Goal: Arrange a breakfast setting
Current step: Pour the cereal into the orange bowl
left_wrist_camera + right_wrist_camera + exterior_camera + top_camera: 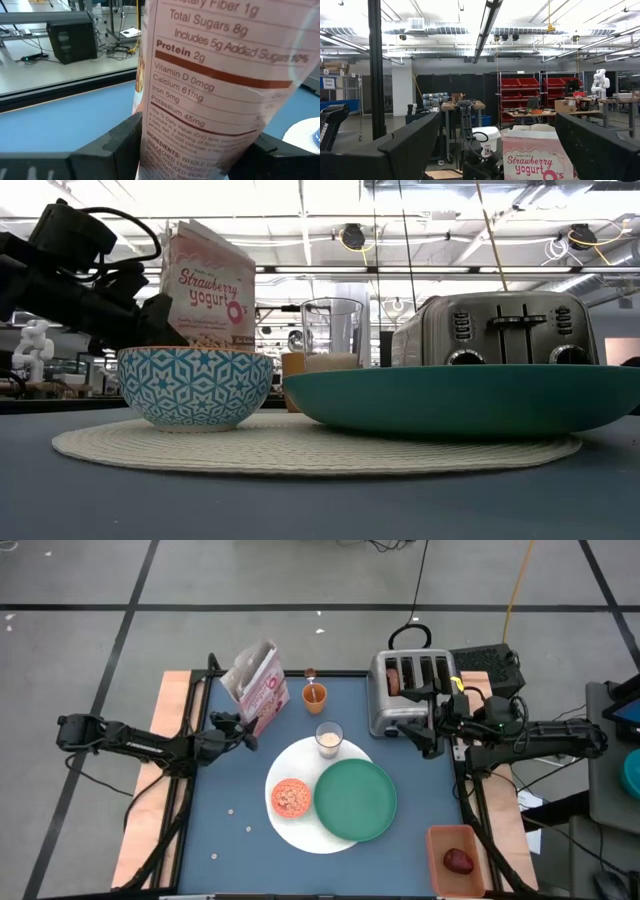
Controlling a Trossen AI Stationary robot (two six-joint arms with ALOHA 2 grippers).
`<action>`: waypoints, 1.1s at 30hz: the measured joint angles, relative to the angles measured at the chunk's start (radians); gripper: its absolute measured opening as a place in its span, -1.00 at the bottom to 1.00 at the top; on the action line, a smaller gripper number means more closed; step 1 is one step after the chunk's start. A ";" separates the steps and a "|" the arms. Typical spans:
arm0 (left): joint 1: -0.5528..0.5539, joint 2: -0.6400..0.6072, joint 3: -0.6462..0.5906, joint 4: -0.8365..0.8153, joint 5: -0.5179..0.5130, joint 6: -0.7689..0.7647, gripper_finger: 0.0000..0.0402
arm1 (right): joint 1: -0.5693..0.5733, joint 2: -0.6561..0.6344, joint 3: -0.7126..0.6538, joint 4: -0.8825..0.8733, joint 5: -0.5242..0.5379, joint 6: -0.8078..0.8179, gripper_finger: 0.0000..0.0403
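Note:
The pink cereal box (258,690) is at the table's far left, its top leaning toward the far edge. It also shows in the low view (205,285). My left gripper (243,730) is shut on it. The white round plate (300,825) holds the green plate (356,800) and the orange-patterned bowl (291,798). The milk glass (329,738) stands at the plate's far rim, and the orange cup (315,695) stands farther back. The dark-red fruit (458,860) lies in the tan bin. My right gripper (415,732) is open and empty high above the table. My left gripper pinches the cereal box's lower part between its two fingers (120,145), one on each side of the nutrition panel (195,125). The fingers come level from the table's left. The box stands tilted; the bowl hides its bottom, so I cannot tell whether it is on the table.
The silver toaster (410,690) stands at the far right, with something brown in one slot (392,680). The tan bin (455,858) sits at the near right corner. A few small crumbs (232,810) lie on the blue table's near left.

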State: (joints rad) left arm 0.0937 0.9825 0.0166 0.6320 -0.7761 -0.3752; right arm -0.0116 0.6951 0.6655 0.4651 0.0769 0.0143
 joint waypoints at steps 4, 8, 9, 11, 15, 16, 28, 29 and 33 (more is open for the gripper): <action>0.000 0.000 0.000 0.002 -0.001 0.001 0.14 | 0.000 0.000 0.000 0.000 0.000 0.000 0.94; -0.014 0.000 0.000 0.005 -0.002 -0.001 0.14 | 0.000 0.000 0.000 0.000 0.000 0.000 0.94; -0.021 0.000 0.000 0.005 -0.002 -0.001 0.14 | 0.000 0.000 0.000 0.000 0.000 0.000 0.94; -0.037 0.000 0.000 0.006 -0.003 -0.001 0.14 | 0.000 0.000 0.000 0.000 0.000 0.000 0.94; -0.057 -0.001 0.000 0.006 -0.025 -0.001 0.14 | 0.000 0.000 0.000 0.000 0.000 0.000 0.94; -0.057 -0.001 0.000 0.006 -0.037 -0.002 0.14 | 0.000 0.000 0.000 0.000 0.000 0.000 0.94; -0.064 -0.002 0.002 -0.015 -0.063 -0.020 0.14 | 0.000 0.000 0.000 0.000 0.000 0.000 0.94; -0.064 -0.003 0.002 -0.029 -0.063 -0.026 0.14 | 0.000 0.000 0.000 0.000 0.000 0.000 0.94; -0.064 -0.003 0.002 -0.054 -0.062 -0.047 0.14 | 0.000 0.000 0.000 0.000 0.000 0.000 0.94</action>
State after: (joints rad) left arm 0.0299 0.9798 0.0185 0.5777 -0.8384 -0.4221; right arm -0.0116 0.6952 0.6655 0.4652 0.0772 0.0143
